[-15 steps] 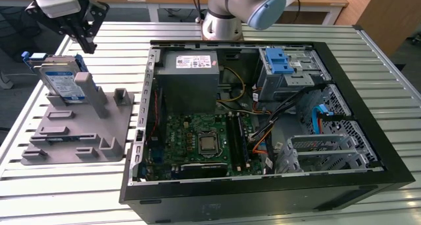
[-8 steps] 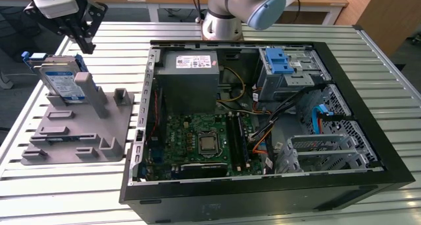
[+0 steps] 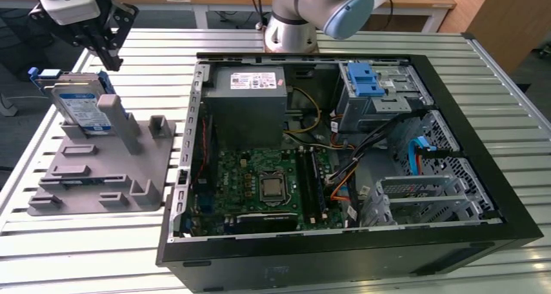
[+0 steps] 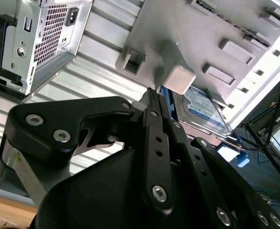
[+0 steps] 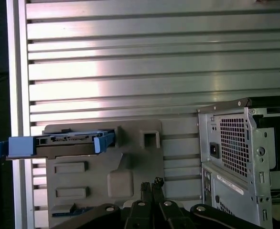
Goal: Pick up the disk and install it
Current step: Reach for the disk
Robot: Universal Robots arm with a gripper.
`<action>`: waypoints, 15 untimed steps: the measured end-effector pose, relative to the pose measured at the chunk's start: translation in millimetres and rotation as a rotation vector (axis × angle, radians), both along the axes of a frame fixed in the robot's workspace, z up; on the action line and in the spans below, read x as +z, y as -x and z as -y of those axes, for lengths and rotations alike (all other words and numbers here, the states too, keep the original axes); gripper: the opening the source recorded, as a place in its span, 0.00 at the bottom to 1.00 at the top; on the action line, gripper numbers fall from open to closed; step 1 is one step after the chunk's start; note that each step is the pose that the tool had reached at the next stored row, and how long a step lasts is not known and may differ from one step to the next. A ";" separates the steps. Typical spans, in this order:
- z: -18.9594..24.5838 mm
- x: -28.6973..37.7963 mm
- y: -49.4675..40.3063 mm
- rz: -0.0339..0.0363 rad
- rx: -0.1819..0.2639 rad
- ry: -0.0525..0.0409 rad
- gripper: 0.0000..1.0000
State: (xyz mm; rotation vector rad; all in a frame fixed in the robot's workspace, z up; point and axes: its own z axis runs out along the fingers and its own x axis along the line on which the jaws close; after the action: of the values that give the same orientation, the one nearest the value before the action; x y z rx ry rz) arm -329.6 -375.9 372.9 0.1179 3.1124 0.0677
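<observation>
Gripper [image 3: 112, 63], fingers closed together and empty, hangs just above the disk [image 3: 82, 107], which stands on edge in the grey holder [image 3: 95, 178].

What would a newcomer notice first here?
The open computer case dominates the middle of the table, with its motherboard exposed. At the exterior view's left, the disk stands on edge in a grey fixture, and the gripper hangs close above it.
</observation>
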 end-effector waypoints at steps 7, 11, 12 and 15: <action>-0.3 -0.8 3.0 -0.0001 0.000 0.0001 0.15; -0.4 -1.4 4.8 -0.0001 0.000 0.0001 0.15; -0.4 -1.5 5.2 -0.0001 0.000 0.0001 0.15; -0.6 -1.9 6.5 0.0000 0.000 0.0001 0.15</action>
State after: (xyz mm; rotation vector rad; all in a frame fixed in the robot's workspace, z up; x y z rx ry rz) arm -336.1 -375.4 371.0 0.1180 3.1125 0.0676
